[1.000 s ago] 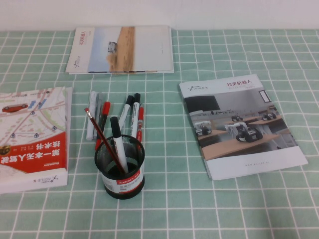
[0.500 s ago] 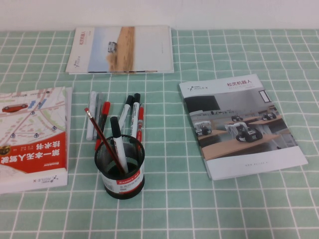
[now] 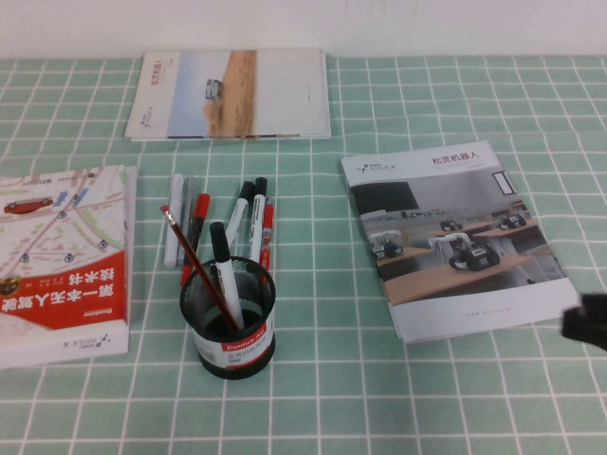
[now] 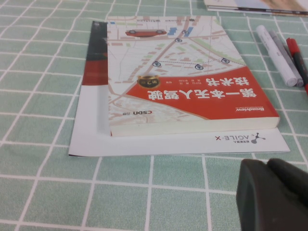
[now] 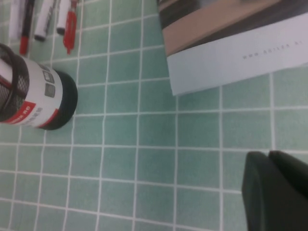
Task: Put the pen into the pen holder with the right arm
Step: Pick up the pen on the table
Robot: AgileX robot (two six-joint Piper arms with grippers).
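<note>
The slim red pen [image 3: 266, 237] lies on the green checked cloth just behind the pen holder [image 3: 228, 327], at the right end of a row of markers. The holder is a black mesh cup with a red-and-white band, and a red pencil and a black-capped marker stand in it. In the right wrist view the holder [image 5: 41, 103] and the pen [image 5: 70, 25] are far from my right gripper [image 5: 267, 155], which is shut and empty. In the high view the right gripper [image 3: 586, 324] just shows at the right edge. My left gripper [image 4: 267, 166] is shut and empty near the map book.
A map book [image 3: 62, 261] lies at the left on a white sheet [image 4: 144, 142]. A brochure [image 3: 232, 95] lies at the back. A robot magazine [image 3: 460, 237] lies at the right, between my right gripper and the pens. Several markers [image 3: 190, 223] lie beside the pen.
My right gripper has come into the high view at the right edge, in front of the magazine's near corner. Nothing else has moved.
</note>
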